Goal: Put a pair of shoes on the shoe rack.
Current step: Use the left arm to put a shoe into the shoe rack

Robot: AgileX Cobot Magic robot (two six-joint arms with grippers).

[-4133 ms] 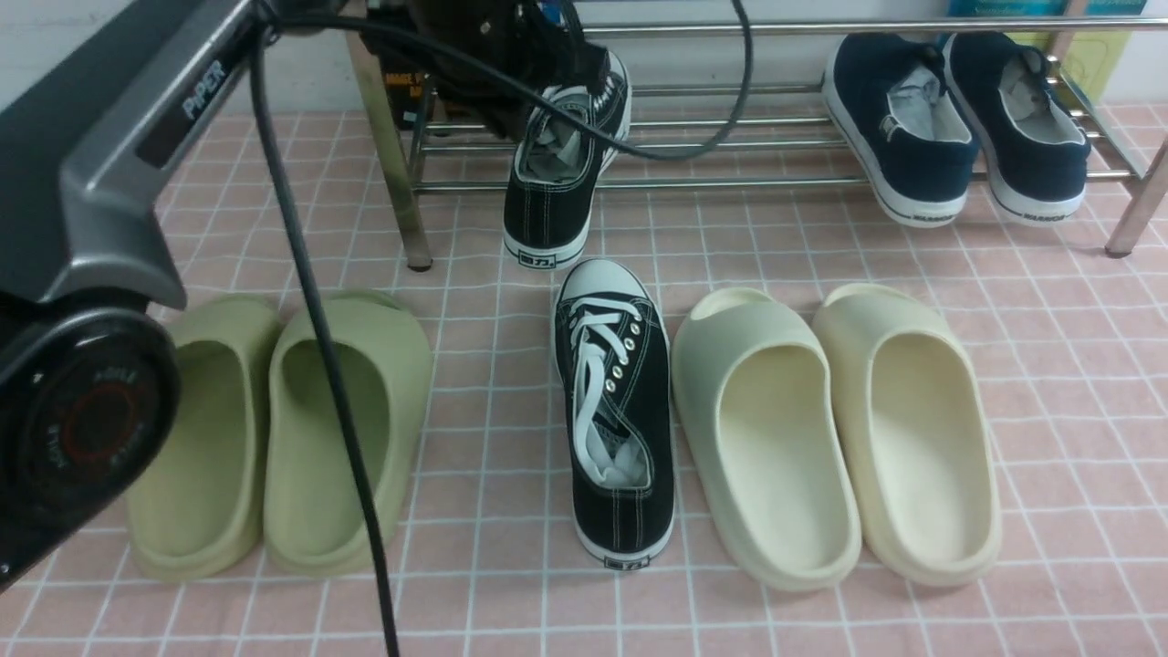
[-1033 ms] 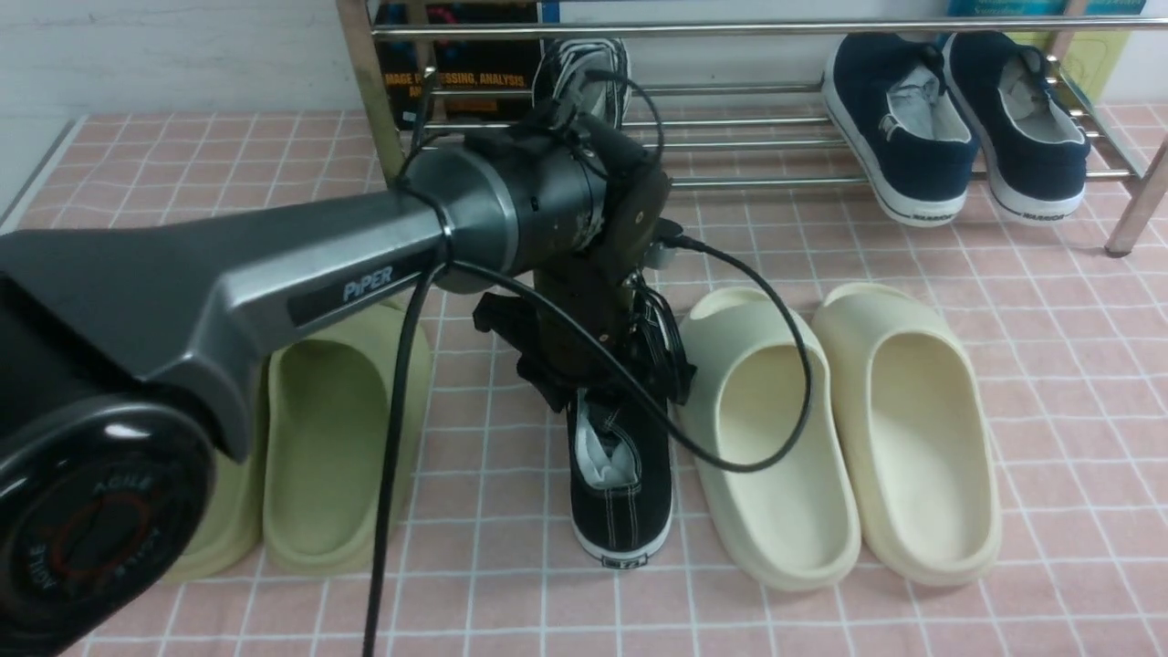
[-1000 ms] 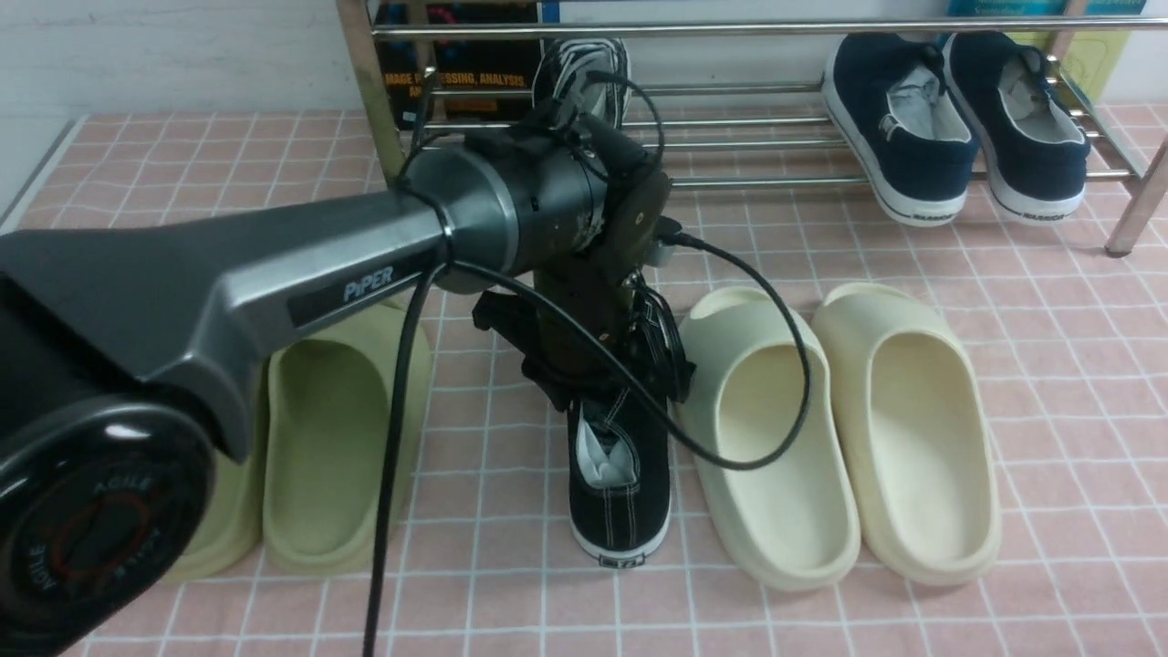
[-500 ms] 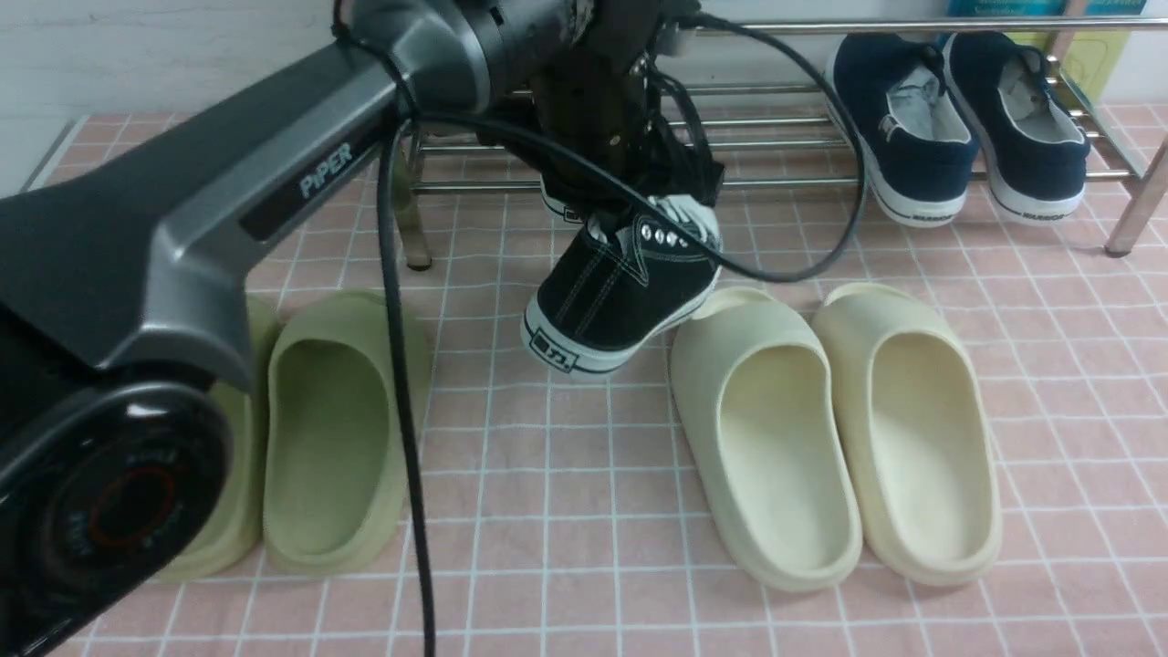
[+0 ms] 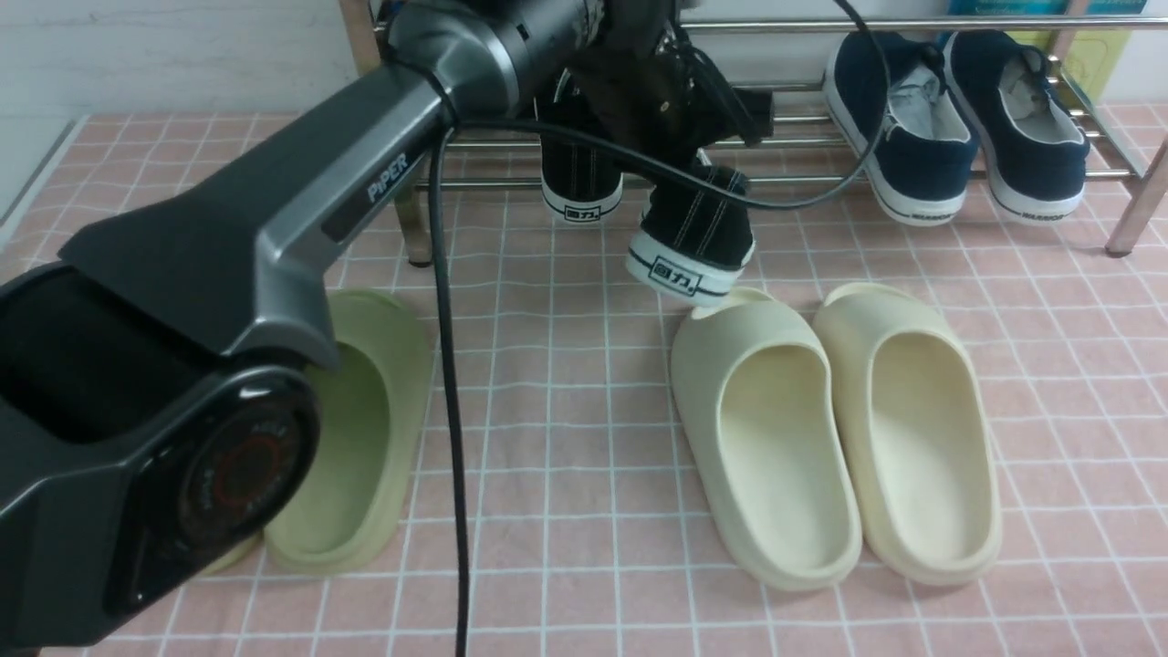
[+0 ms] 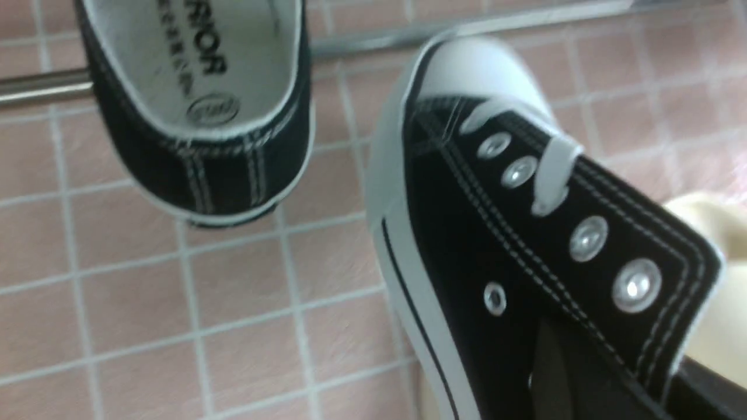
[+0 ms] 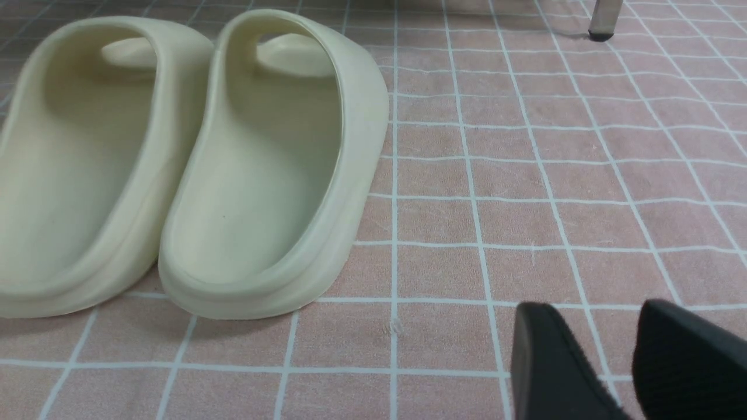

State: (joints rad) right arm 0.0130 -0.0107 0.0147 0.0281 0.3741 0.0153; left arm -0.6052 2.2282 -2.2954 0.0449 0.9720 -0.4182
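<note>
One black canvas sneaker point(image 5: 581, 178) rests on the chrome shoe rack point(image 5: 812, 180), its heel hanging over the front bar. It also shows in the left wrist view point(image 6: 198, 116). My left gripper point(image 5: 683, 151) is shut on the second black sneaker point(image 5: 695, 239) and holds it in the air, heel toward me, just in front of the rack and right of the first. In the left wrist view the held sneaker point(image 6: 525, 233) fills the right part of the frame, with one dark finger point(image 6: 551, 376) against its side. My right gripper point(image 7: 613, 356) is open and empty, low over the floor.
Two navy slip-on shoes point(image 5: 958, 137) sit on the rack's right part. Green slides point(image 5: 356, 429) lie front left. Cream slides point(image 5: 839, 429) lie front right, just below the held sneaker, and show in the right wrist view point(image 7: 175, 163). A rack leg point(image 5: 1127, 224) stands at far right.
My left gripper took the second sneaker off the floor, lifted it and carried it forward and right toward the rack. The first sneaker stays on the rack.
</note>
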